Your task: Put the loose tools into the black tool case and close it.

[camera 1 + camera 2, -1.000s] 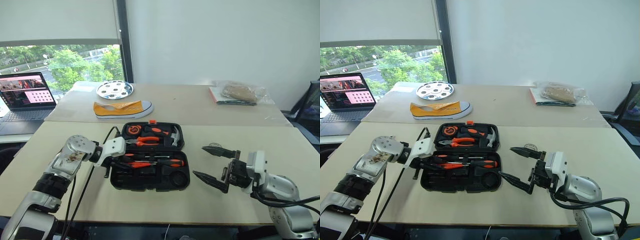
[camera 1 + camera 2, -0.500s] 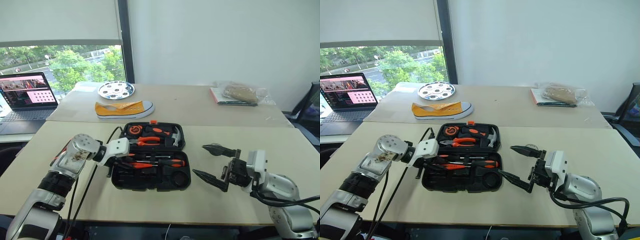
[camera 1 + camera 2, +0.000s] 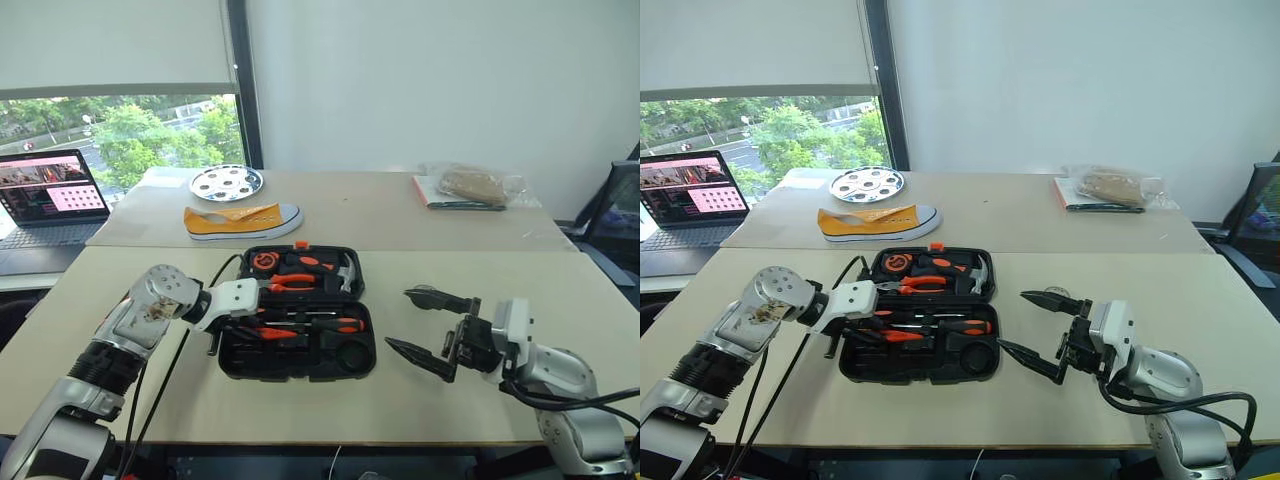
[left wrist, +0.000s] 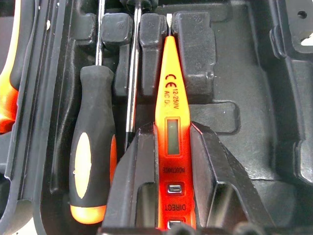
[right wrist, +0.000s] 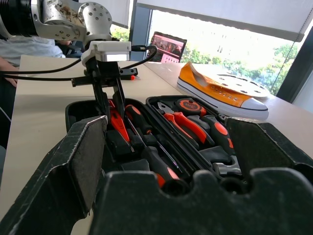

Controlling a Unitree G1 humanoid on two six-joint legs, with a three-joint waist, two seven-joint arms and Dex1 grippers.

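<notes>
The black tool case (image 3: 300, 374) lies open on the near table. A black-and-orange screwdriver (image 3: 335, 324) rests in its front half. My left gripper (image 3: 232, 326) reaches down into the case's left end. Its fingers (image 4: 137, 186) press against both sides of the small orange tester screwdriver (image 4: 168, 112), which lies in a moulded recess. Beside the tester lie another black-and-orange screwdriver (image 4: 93, 147) and a thin steel shaft (image 4: 132, 73). My right gripper (image 3: 398, 320) hovers right of the case, open wide and holding nothing. It faces the case.
Orange-handled pliers (image 3: 292, 284) and a hammer (image 3: 346, 271) sit in the lid half. On the far table are a yellow shoe (image 3: 244, 218), a perforated round plate (image 3: 226, 182) and a bagged bundle (image 3: 470, 187); a laptop stands on a separate surface to the left.
The whole view has shifted a little. My left gripper has tilted slightly over the case's left end and still flanks the tester. The right arm has kept still.
</notes>
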